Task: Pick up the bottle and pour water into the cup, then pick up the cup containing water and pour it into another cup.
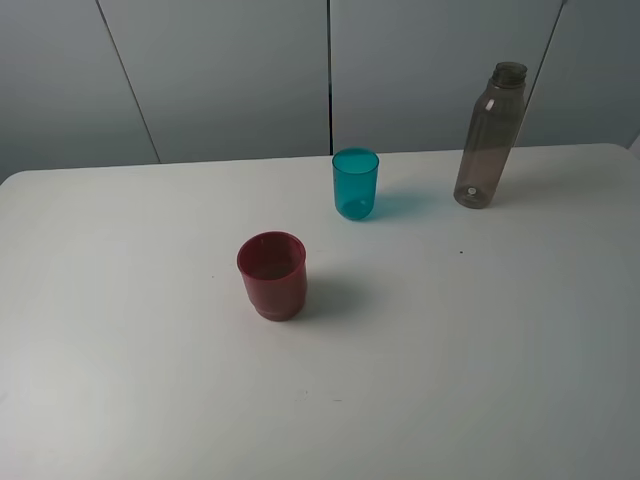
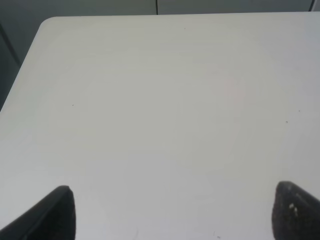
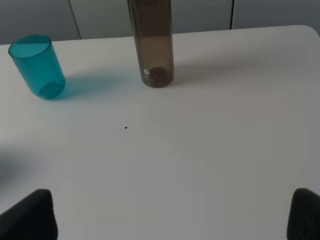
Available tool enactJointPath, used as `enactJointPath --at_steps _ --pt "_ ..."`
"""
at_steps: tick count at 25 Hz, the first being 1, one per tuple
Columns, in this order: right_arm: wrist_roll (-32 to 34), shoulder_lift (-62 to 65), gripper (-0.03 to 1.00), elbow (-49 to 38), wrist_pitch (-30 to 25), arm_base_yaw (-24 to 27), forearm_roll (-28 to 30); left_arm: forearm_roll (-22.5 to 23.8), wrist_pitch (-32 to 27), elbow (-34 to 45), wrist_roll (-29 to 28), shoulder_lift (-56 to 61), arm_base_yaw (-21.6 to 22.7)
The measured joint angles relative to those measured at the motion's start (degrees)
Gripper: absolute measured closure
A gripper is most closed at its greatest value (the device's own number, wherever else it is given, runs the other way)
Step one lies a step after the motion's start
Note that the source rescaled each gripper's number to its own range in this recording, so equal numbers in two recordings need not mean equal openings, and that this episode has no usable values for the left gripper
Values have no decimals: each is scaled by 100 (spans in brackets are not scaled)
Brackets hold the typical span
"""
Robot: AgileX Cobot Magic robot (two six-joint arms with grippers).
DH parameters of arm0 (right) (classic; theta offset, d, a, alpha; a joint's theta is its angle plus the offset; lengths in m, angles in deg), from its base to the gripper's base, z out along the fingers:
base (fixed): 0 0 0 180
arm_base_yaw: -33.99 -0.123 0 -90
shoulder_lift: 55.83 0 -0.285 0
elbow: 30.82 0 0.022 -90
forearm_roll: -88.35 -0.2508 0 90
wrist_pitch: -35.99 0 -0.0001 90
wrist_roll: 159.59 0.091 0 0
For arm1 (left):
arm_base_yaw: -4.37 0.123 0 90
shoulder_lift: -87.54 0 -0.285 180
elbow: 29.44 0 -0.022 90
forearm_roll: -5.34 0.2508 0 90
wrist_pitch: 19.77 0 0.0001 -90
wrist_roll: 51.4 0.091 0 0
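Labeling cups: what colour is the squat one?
Dark red cup, clearest in the exterior high view.

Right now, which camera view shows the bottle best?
The exterior high view: the bottle stands there complete, from base to open neck. The right wrist view shows only its lower body, cut off above. The left wrist view shows only bare table, no bottle.
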Motion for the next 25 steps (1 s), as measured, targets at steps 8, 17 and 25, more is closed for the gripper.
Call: enactJointPath --at_steps 8,17,25 --pt "0 0 -3 0 0 0 0 0 0 0 0 0 0" --pt "18 0 -3 0 0 0 0 0 0 0 0 0 0" --pt "18 0 -3 0 0 0 0 0 0 0 0 0 0"
